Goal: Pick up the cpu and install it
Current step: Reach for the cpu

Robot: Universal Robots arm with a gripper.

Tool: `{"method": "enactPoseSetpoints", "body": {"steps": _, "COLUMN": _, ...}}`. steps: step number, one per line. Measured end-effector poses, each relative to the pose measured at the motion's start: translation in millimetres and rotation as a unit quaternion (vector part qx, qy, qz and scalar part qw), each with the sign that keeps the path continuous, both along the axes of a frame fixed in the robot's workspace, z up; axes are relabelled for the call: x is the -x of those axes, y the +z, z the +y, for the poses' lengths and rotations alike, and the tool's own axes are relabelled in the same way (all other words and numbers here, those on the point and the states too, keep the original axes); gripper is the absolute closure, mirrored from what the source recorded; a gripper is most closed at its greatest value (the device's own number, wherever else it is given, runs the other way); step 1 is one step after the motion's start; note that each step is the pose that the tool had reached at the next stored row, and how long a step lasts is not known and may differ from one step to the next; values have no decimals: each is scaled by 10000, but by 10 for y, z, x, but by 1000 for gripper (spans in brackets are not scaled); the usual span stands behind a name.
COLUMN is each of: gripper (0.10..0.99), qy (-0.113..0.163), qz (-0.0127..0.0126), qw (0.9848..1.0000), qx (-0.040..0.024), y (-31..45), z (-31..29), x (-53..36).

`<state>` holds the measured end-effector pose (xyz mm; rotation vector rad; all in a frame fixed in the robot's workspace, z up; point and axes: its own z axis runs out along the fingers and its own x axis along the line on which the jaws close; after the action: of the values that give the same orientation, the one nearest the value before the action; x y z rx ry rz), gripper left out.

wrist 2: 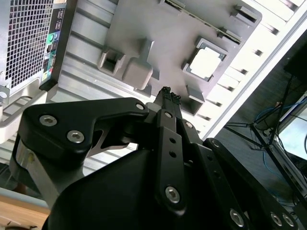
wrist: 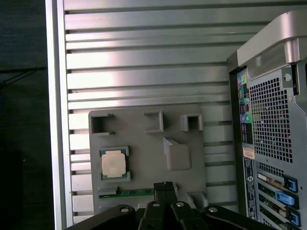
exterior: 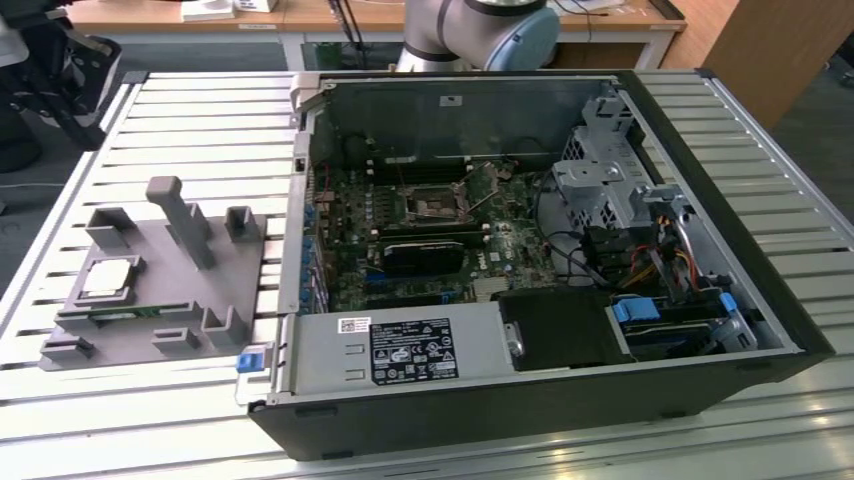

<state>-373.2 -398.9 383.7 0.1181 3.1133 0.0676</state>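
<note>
The cpu [exterior: 110, 278] is a small square chip with a silver top. It lies in a square recess of the grey fixture [exterior: 200, 290], on the slatted table at the exterior view's left. Both wrist views show it from well above: cpu [wrist 2: 206, 63], cpu [wrist: 114, 163]. My gripper [wrist 2: 168, 96] hangs high over the fixture, apart from the chip. Its black fingers are pressed together with nothing between them, as the first wrist view also shows at the gripper [wrist: 164, 184]. Inside the open computer case, the black-framed socket [exterior: 438, 205] sits on the green motherboard.
The open computer case [exterior: 747, 250] takes up the middle and right of the table, with cables, a drive cage and a power supply inside. A green memory stick [exterior: 127, 315] lies in the fixture's front slot. A tall grey post [exterior: 180, 220] rises from the fixture.
</note>
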Motion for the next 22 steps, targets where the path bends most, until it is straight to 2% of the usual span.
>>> {"method": "enactPoseSetpoints", "body": {"steps": 22, "gripper": 980, "qy": 0, "qz": 0, "qw": 10000, "qx": 0, "y": -9, "z": 0, "x": 165}}
